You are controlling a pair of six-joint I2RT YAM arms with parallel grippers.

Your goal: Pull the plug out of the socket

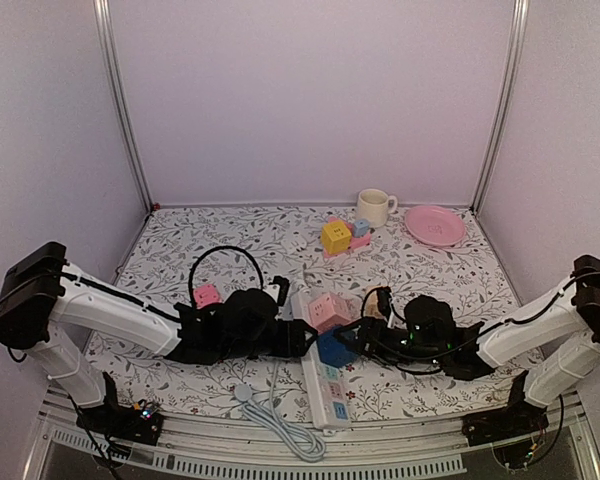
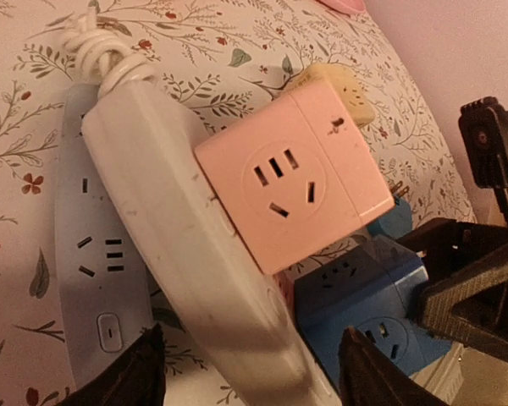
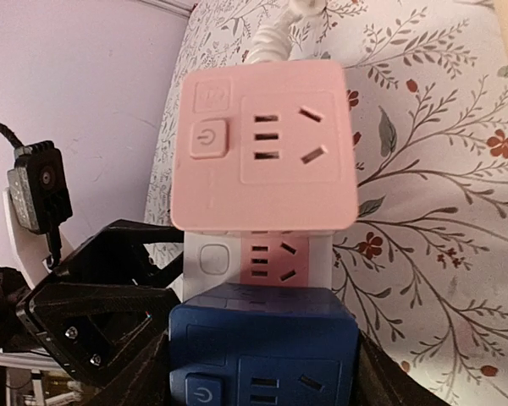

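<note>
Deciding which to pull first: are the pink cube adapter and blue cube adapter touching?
Apart. Right wrist view shows bare white power strip between the pink cube adapter and blue cube adapter.

White plastic power strip [image 1: 326,388] lies on its side on the table [image 1: 440,275], its long axis running near to far. A pink plastic cube adapter [image 1: 327,309] sits on its far half. A blue plastic cube adapter [image 1: 336,350] sits just nearer, apparently still plugged in; its prongs are hidden.
</note>
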